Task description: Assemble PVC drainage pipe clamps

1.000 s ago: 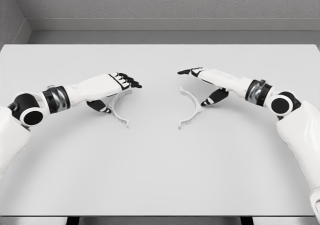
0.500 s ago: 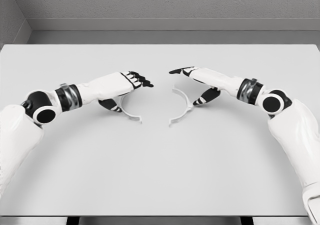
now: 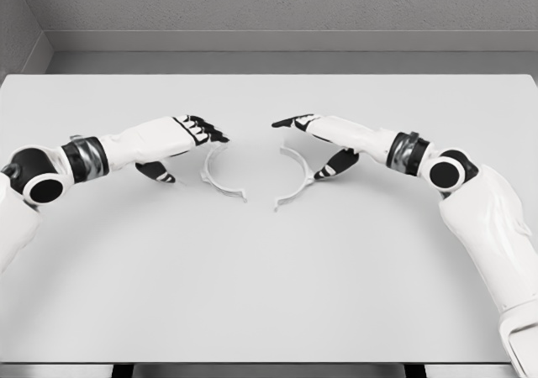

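Clamp halves facing across pale table

Two thin white plastic half-ring clamp pieces lay on the smooth grey-white table (image 3: 269, 294), open sides facing, ends near but apart. The left half-ring (image 3: 220, 176) lay just beside the left hand (image 3: 181, 139), whose fingers were extended and held nothing. The right half-ring (image 3: 296, 176) lay with the right thumb against its outer curve.

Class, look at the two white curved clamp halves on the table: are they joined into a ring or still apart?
Apart. The left white curved clamp half and the right one lie on the table, a clear gap between their facing ends.
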You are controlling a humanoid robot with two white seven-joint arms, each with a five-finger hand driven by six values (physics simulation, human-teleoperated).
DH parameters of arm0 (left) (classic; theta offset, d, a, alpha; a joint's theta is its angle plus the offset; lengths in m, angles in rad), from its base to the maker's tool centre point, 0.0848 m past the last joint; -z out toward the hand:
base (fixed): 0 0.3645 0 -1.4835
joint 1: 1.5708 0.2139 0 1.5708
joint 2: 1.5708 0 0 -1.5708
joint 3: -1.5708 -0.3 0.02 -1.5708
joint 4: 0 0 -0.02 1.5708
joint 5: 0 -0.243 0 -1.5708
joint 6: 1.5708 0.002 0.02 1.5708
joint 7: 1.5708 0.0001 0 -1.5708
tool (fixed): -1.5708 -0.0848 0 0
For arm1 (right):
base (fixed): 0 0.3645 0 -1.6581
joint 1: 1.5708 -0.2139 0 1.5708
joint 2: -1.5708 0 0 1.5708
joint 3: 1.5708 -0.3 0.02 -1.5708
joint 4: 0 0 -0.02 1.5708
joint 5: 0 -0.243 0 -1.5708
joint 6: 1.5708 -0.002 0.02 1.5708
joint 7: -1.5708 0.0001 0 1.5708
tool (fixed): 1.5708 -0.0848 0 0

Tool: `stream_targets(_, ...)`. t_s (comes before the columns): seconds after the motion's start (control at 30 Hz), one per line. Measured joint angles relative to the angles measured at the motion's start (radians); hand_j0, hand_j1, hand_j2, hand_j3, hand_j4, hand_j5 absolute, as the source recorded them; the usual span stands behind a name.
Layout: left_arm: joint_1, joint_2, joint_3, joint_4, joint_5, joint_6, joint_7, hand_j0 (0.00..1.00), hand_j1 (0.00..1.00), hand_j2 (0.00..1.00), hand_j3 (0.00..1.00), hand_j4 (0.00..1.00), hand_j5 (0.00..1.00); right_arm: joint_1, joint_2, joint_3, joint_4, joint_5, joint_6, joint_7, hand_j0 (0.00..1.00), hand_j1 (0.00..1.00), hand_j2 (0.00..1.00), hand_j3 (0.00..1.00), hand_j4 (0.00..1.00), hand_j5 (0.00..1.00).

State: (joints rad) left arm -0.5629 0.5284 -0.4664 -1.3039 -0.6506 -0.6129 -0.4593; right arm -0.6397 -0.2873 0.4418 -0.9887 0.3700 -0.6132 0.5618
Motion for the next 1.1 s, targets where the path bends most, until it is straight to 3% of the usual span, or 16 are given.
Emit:
stream_targets(0.4, -0.043, -0.070, 0.001, 0.017, -0.022, 0.000, 0.000, 1.00, 1.00, 1.00, 1.00, 1.00, 1.00, -0.012, 0.021, 0.025, -0.001, 0.000, 0.000, 0.000, 1.00, 1.00, 1.00, 1.00, 1.00, 1.00)
stream_targets(0.67, -0.048, 0.052, 0.152, 0.090, -0.028, 0.000, 0.000, 1.00, 1.00, 1.00, 1.00, 1.00, 1.00, -0.015, 0.035, 0.032, 0.000, 0.000, 0.000, 0.000, 1.00, 1.00, 1.00, 1.00, 1.00, 1.00)
stream_targets(1.1, -0.040, 0.074, 0.178, 0.093, -0.023, 0.000, 0.000, 1.00, 1.00, 1.00, 1.00, 1.00, 1.00, -0.014, 0.032, 0.039, -0.003, 0.008, 0.000, -0.001, 1.00, 1.00, 1.00, 1.00, 1.00, 1.00)
